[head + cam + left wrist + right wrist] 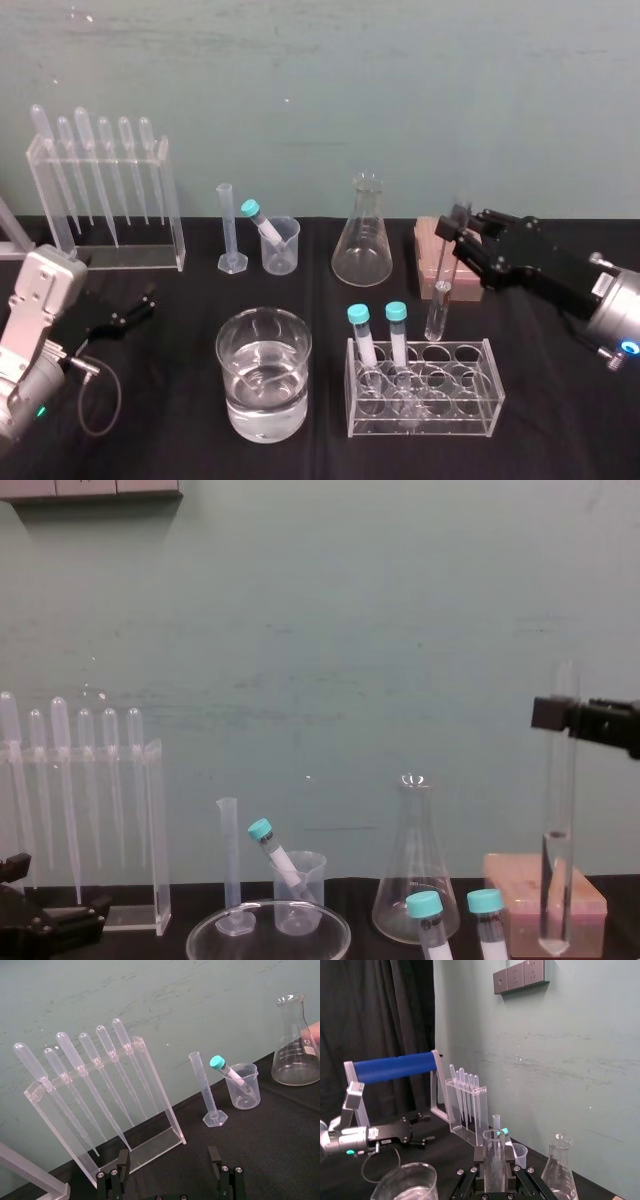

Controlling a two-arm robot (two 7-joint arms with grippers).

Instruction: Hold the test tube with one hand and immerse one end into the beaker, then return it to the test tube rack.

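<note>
Your right gripper (462, 235) is clamping the upper part of the test tube (438, 308), holding it upright with its round end at the back right of the test tube rack (482, 398), to the right of the water beaker (236, 392). Your left gripper (140, 305) is held above the table (560, 420) at the left, fingers spread wide.
</note>
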